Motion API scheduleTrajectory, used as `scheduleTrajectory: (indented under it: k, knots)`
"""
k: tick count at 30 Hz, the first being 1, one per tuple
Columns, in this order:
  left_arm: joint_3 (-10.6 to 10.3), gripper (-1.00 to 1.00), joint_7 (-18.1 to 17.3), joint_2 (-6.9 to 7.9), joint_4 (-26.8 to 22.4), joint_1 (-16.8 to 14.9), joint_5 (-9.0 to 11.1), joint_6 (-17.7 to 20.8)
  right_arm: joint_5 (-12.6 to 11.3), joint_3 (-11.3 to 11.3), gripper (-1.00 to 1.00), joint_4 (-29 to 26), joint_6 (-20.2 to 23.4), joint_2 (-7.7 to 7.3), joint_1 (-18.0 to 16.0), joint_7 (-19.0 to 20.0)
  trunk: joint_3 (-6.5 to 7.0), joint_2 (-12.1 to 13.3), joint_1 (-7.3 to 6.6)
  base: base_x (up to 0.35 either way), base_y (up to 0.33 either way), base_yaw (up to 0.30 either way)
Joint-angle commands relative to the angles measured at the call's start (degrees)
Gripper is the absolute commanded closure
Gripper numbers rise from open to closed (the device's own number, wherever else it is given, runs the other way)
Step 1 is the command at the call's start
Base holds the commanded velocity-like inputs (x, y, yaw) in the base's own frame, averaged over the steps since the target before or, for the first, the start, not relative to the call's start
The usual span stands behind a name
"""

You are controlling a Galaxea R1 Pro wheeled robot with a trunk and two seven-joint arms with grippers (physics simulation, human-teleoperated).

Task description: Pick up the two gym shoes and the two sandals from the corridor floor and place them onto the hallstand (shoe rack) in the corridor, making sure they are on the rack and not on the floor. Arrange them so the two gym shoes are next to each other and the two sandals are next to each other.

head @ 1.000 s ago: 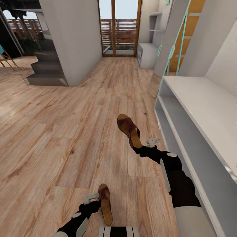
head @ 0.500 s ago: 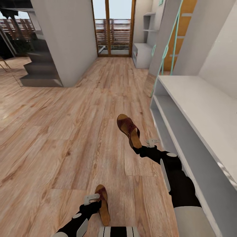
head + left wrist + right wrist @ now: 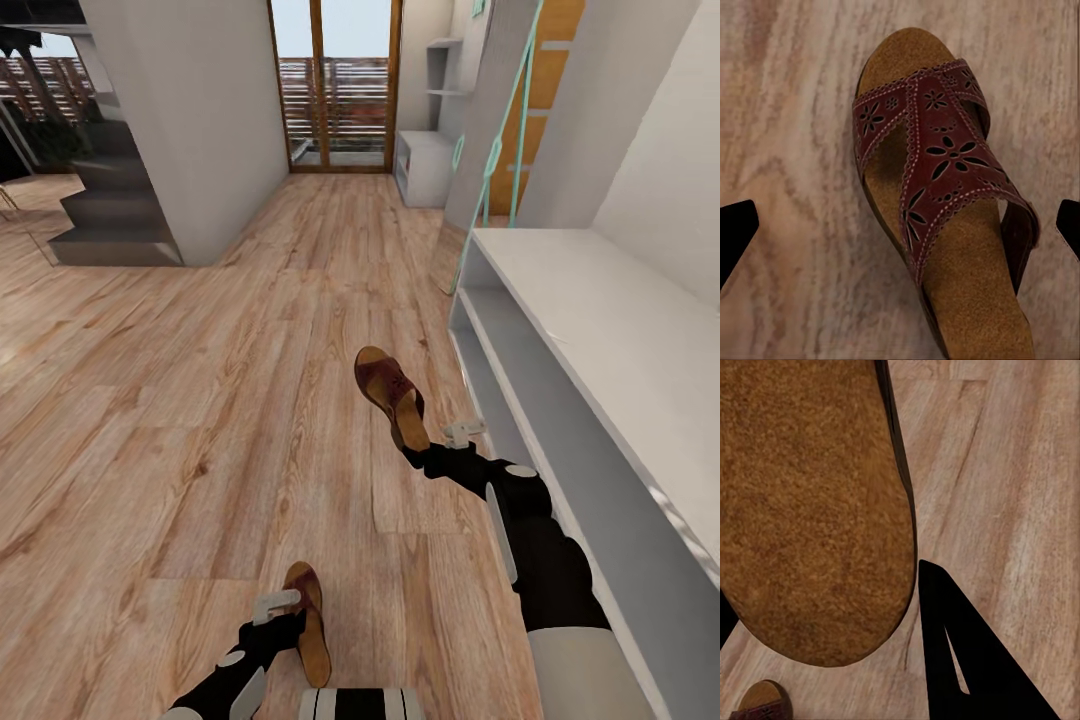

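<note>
Brown sandals (image 3: 392, 392), one apparently held by the right gripper, the other on the floor under the open left gripper, hallstand (image 3: 600, 330) tiers bare

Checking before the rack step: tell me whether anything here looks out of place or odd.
Nothing looks damaged. Both sandals are off the hallstand: one sandal held at its heel by the right gripper, the other sandal under the open left gripper, on the floor.
</note>
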Motion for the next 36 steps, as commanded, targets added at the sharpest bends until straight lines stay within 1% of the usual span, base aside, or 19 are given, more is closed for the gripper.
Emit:
scheduleTrajectory:
  k: [1,4,10,23,36]
  knots:
    - [0.4,-1.0,0.0,-0.03,0.0,0.0,-0.4,-0.5,0.4,-0.2,1.0,-0.1,0.3,0.07,0.0,0.5,-0.04,0.0,-0.01,0.0,0.0,0.0]
    - [0.3,-1.0,-0.2,-0.14,-0.2,0.0,-0.5,-1.1,0.5,-0.2,1.0,0.0,0.3,0.35,0.0,0.4,-0.04,0.0,-0.01,0.0,0.0,0.0]
    - [0.3,-1.0,-0.3,-0.17,-0.3,0.0,-0.5,-2.7,0.3,-0.1,1.0,-0.4,0.3,0.26,0.0,0.4,-0.04,0.0,-0.01,0.0,0.0,0.0]
    - [0.1,-1.0,-0.3,-0.17,-0.3,0.0,-0.6,-3.0,0.3,0.0,1.0,0.0,0.3,0.34,0.0,0.4,-0.04,0.0,-0.01,-0.001,-0.001,0.0]
    - [0.0,-1.0,-0.2,-0.17,-0.3,0.0,-0.6,-3.0,0.3,0.1,1.0,0.1,0.4,0.41,0.0,0.4,-0.04,0.0,-0.01,-0.042,-0.055,0.0]
